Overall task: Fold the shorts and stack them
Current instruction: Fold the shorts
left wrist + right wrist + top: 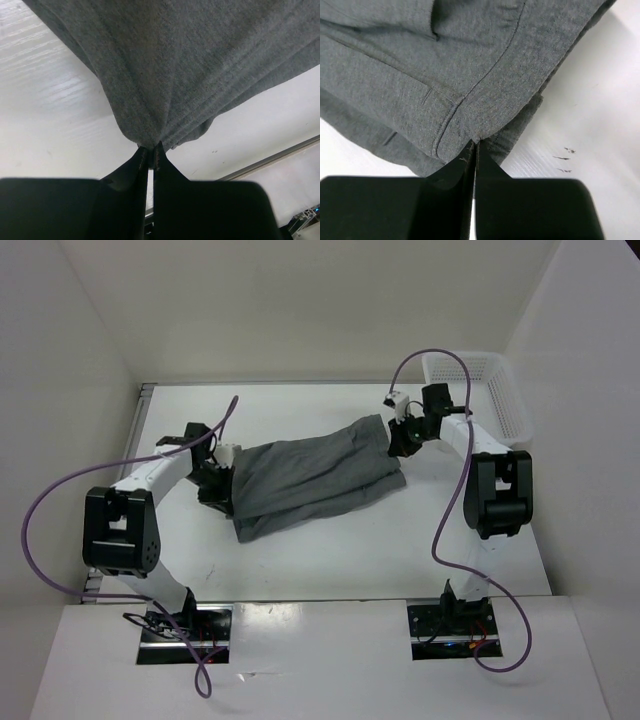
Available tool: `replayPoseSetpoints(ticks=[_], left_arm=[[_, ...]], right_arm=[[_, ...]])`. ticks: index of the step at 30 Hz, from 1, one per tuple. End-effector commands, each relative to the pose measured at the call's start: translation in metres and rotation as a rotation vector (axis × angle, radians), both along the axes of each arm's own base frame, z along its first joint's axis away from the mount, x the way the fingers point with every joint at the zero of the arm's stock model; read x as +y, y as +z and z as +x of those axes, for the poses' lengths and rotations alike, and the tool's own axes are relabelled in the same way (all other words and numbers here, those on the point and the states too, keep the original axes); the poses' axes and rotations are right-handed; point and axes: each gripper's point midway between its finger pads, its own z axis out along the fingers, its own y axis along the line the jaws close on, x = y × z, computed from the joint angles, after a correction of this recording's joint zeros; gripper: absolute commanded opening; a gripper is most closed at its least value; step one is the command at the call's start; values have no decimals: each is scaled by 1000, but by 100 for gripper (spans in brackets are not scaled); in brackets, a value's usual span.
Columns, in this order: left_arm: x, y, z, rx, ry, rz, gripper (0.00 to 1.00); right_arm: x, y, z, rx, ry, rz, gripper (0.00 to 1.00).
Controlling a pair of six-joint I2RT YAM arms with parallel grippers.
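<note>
Nearby, white basket (pixel 512 405) beside right gripper (pixel 395 443), apart from shorts (pixel 310 475).

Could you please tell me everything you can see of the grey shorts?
The shorts are plain mid-grey, soft knit-looking fabric with stitched seams, lying in loose wrinkled layers. They stretch diagonally across the white table, from near-left to far-right. The left jaws are shut on a bunched corner at the left end, and the right jaws are shut on a seamed edge at the right end. The middle seems to rest on the table. The white basket stands apart, far right.
</note>
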Motion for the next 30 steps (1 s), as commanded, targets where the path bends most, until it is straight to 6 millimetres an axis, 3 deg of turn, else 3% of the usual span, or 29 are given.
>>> replayPoseSetpoints(ticks=[1,4,6,8,15,22,24,27,28,29,30], left_arm=[[14,29,22,-54,43,11,0],[16,49,25,-54,52,0,0],[7,61,16,-26,43,-49,0],[-5,62,8,-15,1,-50,0],[-16,12,-36,155,-71,-2,0],[-24,-20,-48,251,-119,32,0],[-26,-13,-47,258,-120,21,0],[-25,18,-23,177,-78,-34,0],[-28,32,-24,181,-79,-56,0],[-27,51,-8,134,-60,-79,0],[-30,62,-5,125,-62,-98,0]], right_arm=[[-7,60,18,-135,19,20,0],[-16,72,7,-133,34,49,0],[-21,76,0,-145,50,41,0],[-22,62,-19,-100,77,29,0],[-34,8,-62,0,136,-99,0],[-50,-21,-76,51,134,-191,0],[-52,-13,-67,19,135,-206,0],[-48,4,-54,-25,139,-187,0],[-47,10,-49,-44,142,-179,0],[-43,16,-48,-50,150,-158,0],[-41,29,-43,-72,164,-151,0]])
